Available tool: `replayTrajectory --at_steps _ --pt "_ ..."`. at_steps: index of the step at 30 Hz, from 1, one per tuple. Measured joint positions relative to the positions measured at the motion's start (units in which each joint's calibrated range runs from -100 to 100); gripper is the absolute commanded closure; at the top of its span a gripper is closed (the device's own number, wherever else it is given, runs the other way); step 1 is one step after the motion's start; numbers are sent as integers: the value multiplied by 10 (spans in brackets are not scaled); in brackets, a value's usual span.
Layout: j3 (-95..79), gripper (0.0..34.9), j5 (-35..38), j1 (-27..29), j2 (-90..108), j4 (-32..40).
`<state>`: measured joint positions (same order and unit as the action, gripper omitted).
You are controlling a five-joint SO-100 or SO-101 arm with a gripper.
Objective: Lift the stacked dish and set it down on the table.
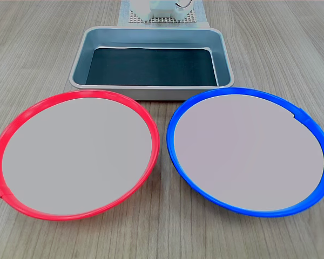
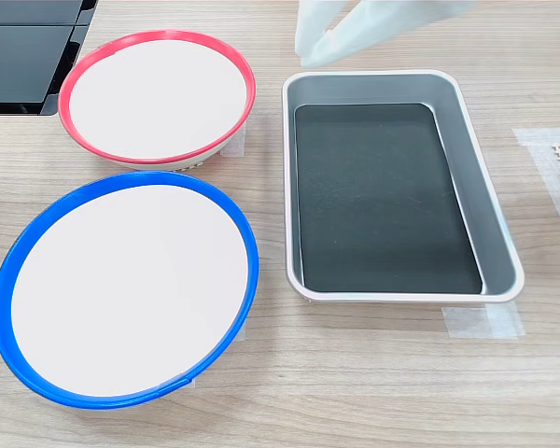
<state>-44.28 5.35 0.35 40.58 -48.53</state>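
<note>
Two plates, the blue-rimmed dish (image 1: 251, 156) and its red-rimmed twin (image 1: 75, 154), lie apart on the tabletop (image 1: 162, 237), the lift apparently finished; the hand's state cannot be told.

Only white plastic pieces of the arm (image 1: 161, 8) show at the top edge of the first exterior view; the second exterior view shows pale, blurred, translucent-looking wedge-shaped parts (image 2: 373, 26) at upper centre.
</note>
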Motion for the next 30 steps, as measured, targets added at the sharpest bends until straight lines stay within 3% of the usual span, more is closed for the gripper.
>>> replayTrajectory --at_steps 5,8,14,22,30 --pt "-214 349 -22 12 194 112" --pt "-368 349 -27 19 346 131" --pt "-547 349 -29 55 540 108" --pt "-557 349 -39 56 586 22" --pt "-557 346 -36 53 582 12"
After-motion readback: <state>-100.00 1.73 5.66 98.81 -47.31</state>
